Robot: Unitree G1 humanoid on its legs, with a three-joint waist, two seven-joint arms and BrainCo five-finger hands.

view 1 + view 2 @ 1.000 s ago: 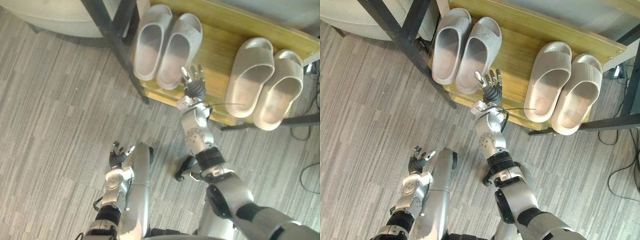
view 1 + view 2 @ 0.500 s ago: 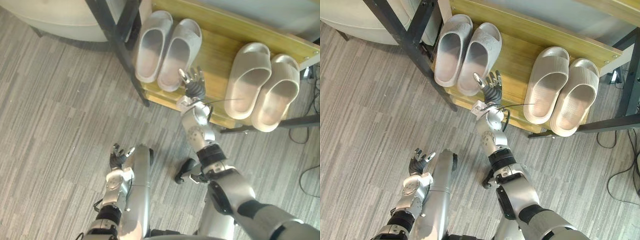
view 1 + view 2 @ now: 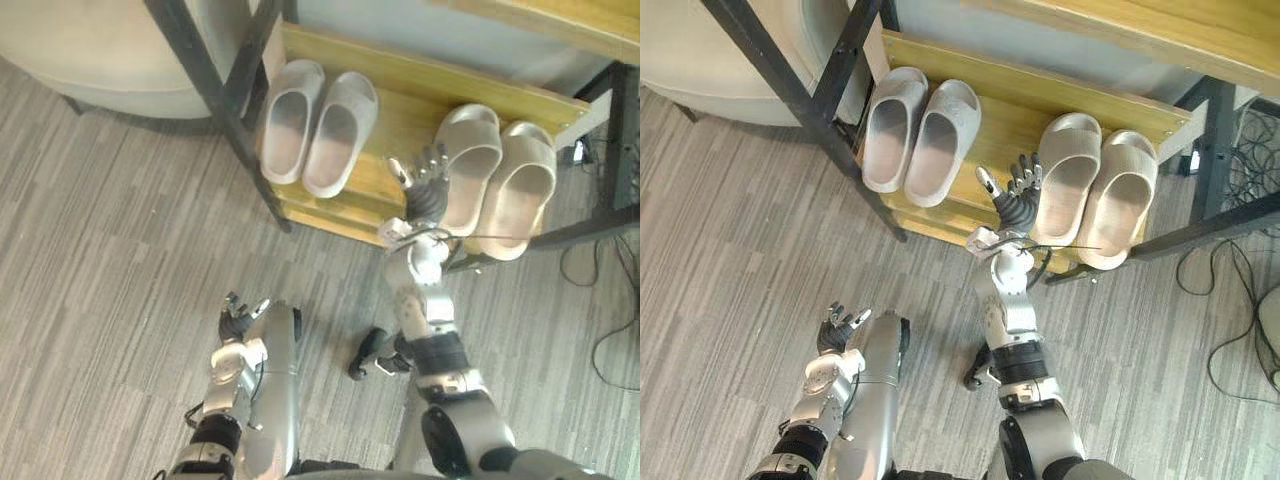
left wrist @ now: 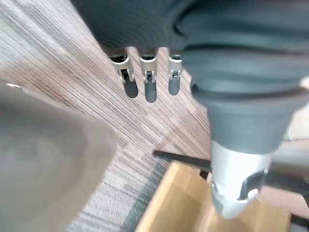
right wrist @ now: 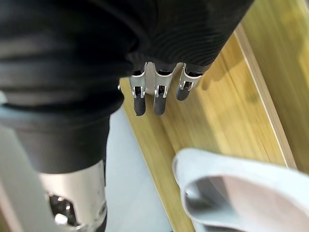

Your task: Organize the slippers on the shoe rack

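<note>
Two pairs of slippers are resting side by side on the wooden shelf (image 3: 405,105) of the shoe rack. The left pair (image 3: 338,130) is lying by the black post (image 3: 210,85), and the right pair (image 3: 520,185) is lying well apart from it. The right hand (image 3: 425,182) is being held over the shelf's front edge between the pairs, just beside the right pair, with fingers spread and nothing gripped. The left hand (image 3: 240,320) is being held low over the grey floor (image 3: 100,260), fingers relaxed and empty.

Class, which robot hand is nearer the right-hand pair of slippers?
Right. The right hand is beside the right-hand pair; the left hand is far off, over the floor.
</note>
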